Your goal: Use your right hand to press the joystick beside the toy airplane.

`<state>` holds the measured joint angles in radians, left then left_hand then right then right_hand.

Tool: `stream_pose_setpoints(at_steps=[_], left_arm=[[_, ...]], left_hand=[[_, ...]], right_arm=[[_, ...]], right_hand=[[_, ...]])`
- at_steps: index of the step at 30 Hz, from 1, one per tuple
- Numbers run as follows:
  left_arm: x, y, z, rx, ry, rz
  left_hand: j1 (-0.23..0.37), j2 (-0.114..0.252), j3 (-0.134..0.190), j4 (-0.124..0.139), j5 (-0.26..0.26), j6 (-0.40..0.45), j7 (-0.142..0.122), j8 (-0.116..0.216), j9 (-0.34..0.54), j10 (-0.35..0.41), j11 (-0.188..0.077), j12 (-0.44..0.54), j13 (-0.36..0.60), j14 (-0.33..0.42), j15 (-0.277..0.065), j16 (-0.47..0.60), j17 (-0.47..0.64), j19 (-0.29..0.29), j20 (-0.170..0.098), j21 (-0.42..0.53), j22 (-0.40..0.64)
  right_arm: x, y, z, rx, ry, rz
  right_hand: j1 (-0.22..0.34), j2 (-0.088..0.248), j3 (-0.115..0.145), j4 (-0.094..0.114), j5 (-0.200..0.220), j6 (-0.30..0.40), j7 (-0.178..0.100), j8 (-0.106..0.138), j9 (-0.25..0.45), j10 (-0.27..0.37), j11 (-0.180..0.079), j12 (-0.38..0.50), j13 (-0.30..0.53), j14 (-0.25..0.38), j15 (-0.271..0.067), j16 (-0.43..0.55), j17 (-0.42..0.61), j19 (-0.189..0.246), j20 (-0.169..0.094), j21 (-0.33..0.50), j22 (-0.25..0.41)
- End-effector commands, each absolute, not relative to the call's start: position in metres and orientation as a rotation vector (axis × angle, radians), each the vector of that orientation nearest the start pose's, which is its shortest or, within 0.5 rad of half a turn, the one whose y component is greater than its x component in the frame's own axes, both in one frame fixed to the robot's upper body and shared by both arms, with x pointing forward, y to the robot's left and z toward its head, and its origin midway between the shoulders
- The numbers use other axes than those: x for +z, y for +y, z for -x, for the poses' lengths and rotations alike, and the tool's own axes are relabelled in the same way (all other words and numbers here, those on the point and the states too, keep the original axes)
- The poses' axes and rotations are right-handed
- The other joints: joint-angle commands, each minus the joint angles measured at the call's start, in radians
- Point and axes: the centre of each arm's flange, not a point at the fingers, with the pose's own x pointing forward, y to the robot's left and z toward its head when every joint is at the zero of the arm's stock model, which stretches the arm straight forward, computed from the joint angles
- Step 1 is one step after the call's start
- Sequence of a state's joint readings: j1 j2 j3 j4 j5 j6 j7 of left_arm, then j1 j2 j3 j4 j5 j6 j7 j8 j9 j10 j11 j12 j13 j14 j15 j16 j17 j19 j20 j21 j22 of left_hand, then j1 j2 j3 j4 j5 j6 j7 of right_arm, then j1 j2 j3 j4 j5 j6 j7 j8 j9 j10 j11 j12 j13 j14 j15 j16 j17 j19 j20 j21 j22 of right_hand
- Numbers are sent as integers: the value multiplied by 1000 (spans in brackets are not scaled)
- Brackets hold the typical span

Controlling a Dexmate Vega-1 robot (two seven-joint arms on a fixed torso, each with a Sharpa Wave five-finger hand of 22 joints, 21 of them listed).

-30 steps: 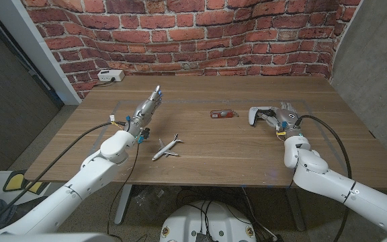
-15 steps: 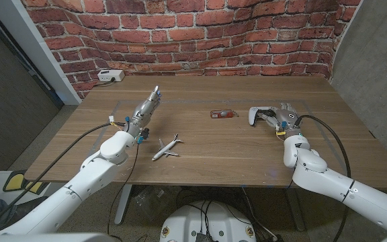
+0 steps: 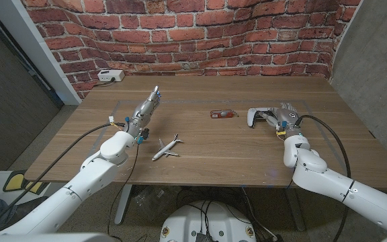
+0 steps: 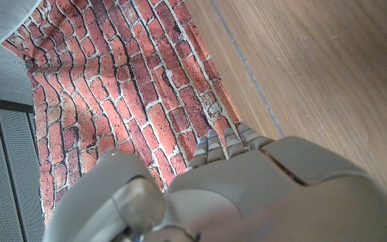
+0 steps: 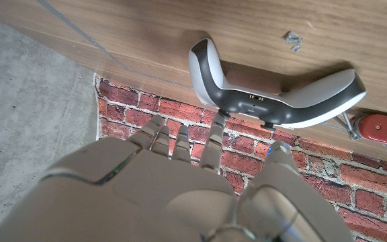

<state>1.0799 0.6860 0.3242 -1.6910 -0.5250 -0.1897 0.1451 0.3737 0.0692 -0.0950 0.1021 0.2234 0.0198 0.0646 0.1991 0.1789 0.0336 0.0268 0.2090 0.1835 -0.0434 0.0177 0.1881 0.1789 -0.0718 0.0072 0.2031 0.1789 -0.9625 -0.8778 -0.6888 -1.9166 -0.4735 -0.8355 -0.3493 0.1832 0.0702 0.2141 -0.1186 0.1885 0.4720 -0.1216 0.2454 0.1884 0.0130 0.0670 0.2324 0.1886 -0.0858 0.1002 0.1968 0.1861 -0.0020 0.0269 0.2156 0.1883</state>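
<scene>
Your right hand [image 5: 173, 195] has its fingers [image 5: 213, 144] extended and slightly apart, holding nothing; one fingertip reaches to the near edge of the white game controller [image 5: 274, 94], though actual contact cannot be confirmed from the wrist view. This posture suits a press rather than a grasp, since the fingers point toward the device instead of curling around it. In the head view the right hand [image 3: 286, 117] sits just beside the controller [image 3: 257, 115], which lies on the wooden surface [image 3: 213, 144] at the robot's right. The joystick itself is too small to make out. Note that the toy airplane [image 3: 166, 147] lies well apart from the controller, nearer your left side, with a small red object [image 3: 223, 114] between them. Your left hand [image 3: 146, 107] waits near the airplane, fingers straight and close together, gripping nothing, presumably kept clear because the task assigns the press to the right.
</scene>
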Motion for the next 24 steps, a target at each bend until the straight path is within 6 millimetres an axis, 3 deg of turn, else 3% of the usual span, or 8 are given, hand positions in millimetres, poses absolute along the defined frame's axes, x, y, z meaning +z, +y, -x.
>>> stream_pose_setpoints(at_steps=[1, 7, 11, 16, 24], left_arm=[[-44, 281, -583, -174, -591, -141], [-44, 280, -584, -178, -587, -140], [-44, 280, -584, -177, -588, -139], [-43, 280, -585, -177, -587, -140], [-42, 279, -588, -187, -583, -142]], left_hand=[[2, 4, -5, 0, -2, 6, 0, 0, 6, 6, -3, -4, 5, -3, -1, -3, 5, -2, -8, 4, 6], [2, 5, -6, 0, -2, 7, 0, 0, 6, 6, -2, -4, 5, -3, 0, -2, 5, -2, -8, 4, 6], [2, 6, -6, 0, -3, 7, 0, 0, 6, 5, -1, -4, 5, -3, -1, -2, 5, -3, -8, 4, 6], [3, 7, -7, 0, -3, 7, 0, 0, 6, 5, -1, -4, 5, -3, -1, -2, 5, -3, -8, 4, 6], [3, 7, -8, 0, -4, 8, -1, 0, 6, 4, -1, -5, 5, -3, -1, -2, 5, -3, -8, 4, 6]], right_arm=[[-76, -297, -568, -500, -303, 1366], [-76, -297, -567, -497, -321, 1357], [-76, -297, -566, -506, -340, 1351], [-76, -296, -564, -527, -376, 1339], [-77, -293, -561, -535, -417, 1330]], right_hand=[[16, 1, 6, -6, -1, 27, -7, 4, 5, 31, -5, 14, 2, 29, 1, 10, 0, 22, 8, 12, 2], [32, 3, 11, -14, 1, 106, -34, 21, 4, 84, -23, 30, 1, 72, 16, 12, -3, 63, 38, 22, -1], [42, 2, 14, -18, 1, 126, -37, 21, 3, 106, -26, 35, 0, 95, 31, 13, -4, 85, 63, 26, -2], [60, -1, 19, -26, 2, 150, -46, 18, 2, 146, -32, 44, 0, 133, 40, 13, -5, 123, 116, 32, -4], [87, -4, 28, -35, 4, 185, -56, 18, 1, 182, -40, 51, -1, 181, 39, 15, -6, 170, 160, 40, -4]])
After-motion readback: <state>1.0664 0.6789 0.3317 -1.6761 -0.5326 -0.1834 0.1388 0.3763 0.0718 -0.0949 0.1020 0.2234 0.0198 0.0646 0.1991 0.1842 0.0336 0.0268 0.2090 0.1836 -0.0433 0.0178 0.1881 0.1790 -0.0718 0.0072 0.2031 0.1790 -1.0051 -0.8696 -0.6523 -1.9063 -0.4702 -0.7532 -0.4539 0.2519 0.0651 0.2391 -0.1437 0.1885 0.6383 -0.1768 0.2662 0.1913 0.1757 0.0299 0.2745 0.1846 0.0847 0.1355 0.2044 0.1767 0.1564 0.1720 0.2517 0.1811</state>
